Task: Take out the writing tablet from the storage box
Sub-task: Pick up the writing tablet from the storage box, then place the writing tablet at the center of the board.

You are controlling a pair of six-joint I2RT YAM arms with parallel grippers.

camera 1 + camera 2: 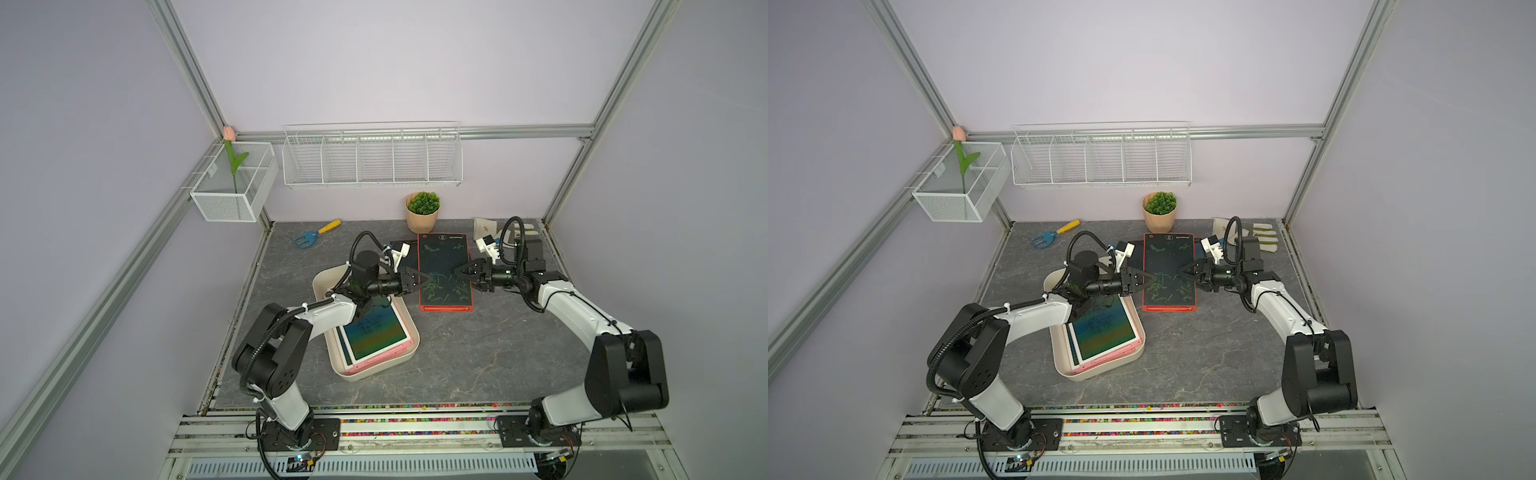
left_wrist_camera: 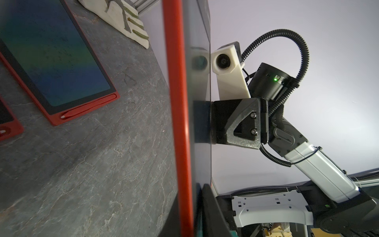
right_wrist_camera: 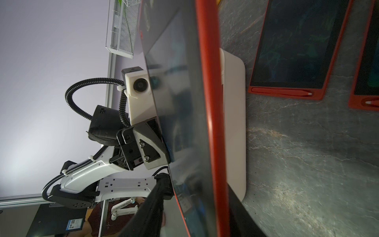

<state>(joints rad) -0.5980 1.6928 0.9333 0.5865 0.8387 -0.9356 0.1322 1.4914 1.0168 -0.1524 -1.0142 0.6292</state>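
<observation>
- The red tablet [image 1: 444, 257] is level above the surface [image 1: 478, 357], just right of the box [image 1: 374, 370]; bare surface lies in front.
- The left hand [image 1: 424, 279] clamps its left edge. The right hand [image 1: 456, 272] meets the right edge, grip unclear.
- Two more tablets [image 2: 57, 61] lie beneath, mostly hidden from above.
- The stack [image 1: 374, 332] in the box can't be counted.

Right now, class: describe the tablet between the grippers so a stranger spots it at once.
On the grey table, find the cream storage box. Beside it, between the left gripper and right gripper, is the red tablet: green-scribbled, red-framed, unlike the box's pink tablets.
</observation>
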